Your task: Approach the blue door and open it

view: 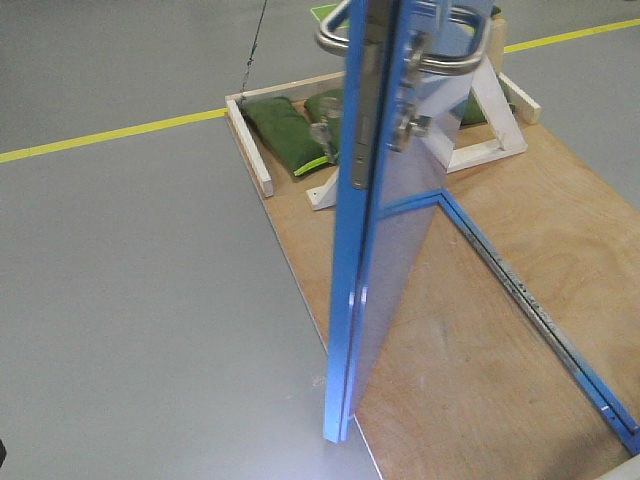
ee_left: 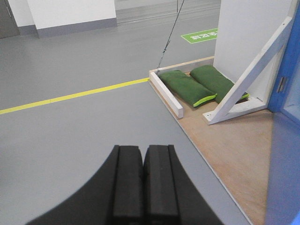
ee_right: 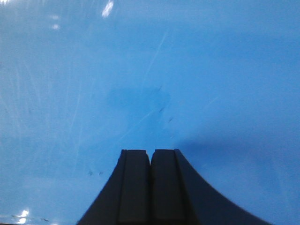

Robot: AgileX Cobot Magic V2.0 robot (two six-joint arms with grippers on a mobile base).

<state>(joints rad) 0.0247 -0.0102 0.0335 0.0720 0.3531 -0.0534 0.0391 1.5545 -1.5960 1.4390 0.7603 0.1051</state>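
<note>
Grey floor (view: 150,300), yellow line (view: 100,135); plywood platform (view: 470,350) carries green sandbags (view: 285,135), white brace (view: 490,150).

The door (view: 390,260) stands edge-on at center on the platform (view: 480,340). Two sandbags (view: 283,135) lie behind it at 11 o'clock, and a brace (view: 500,110) stands at 1 o'clock.

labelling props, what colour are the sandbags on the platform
Sandbags: dark green, lime trim; left wrist view.

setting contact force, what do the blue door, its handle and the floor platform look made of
Blue door: smooth glossy panel, painted or laminated, cannot tell which; glare spots and fine scratches show. Handle: likely brushed steel, dull grey sheen. Platform: bare plywood, wood grain visible.
</note>
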